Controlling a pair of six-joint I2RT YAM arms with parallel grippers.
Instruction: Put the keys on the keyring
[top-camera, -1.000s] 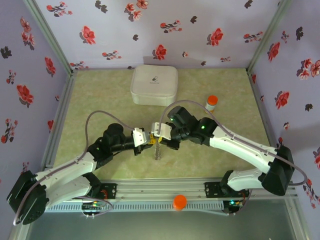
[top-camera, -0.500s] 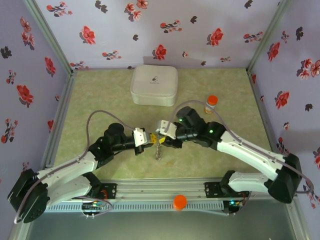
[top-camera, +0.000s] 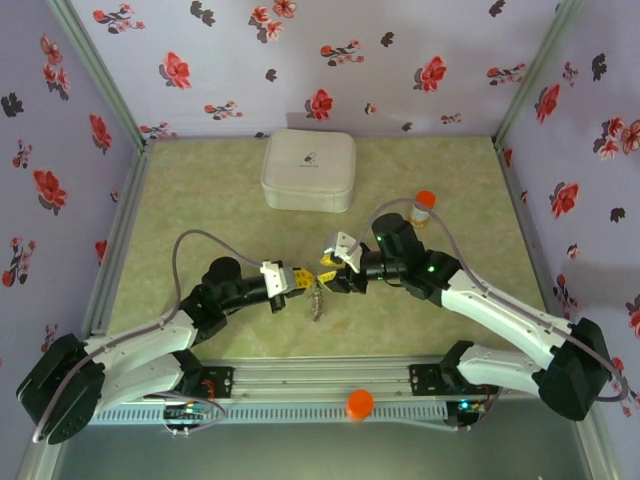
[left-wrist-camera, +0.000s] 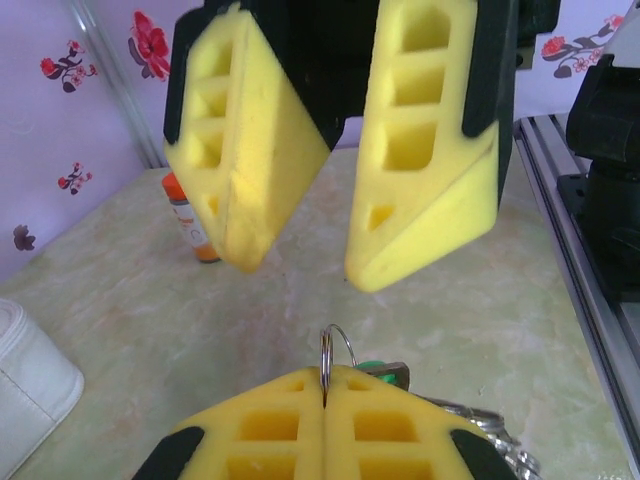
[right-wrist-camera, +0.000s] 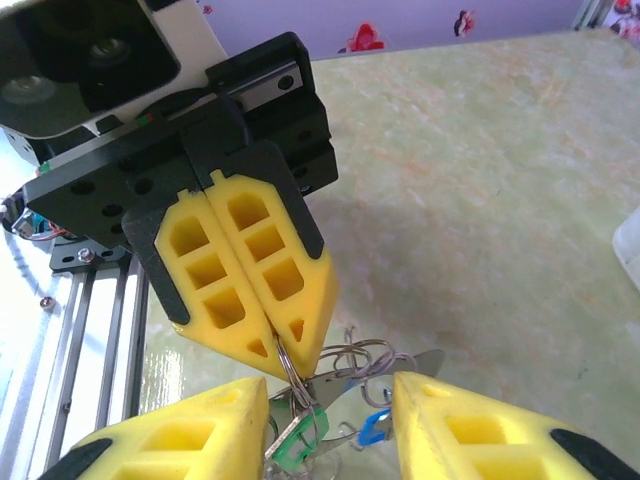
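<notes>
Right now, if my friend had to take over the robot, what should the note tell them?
Left end effector: shut, pinching the thin wire keyring.
Right end effector: open, one finger on each side of the keys, gripping nothing.
The green-headed key and blue-headed key hang bunched just under the pinch.
Done: the keyring is held, with both keys right by it.
Left: I cannot tell if both keys are properly threaded. Check that first, then probably thread whichever is loose.
</notes>
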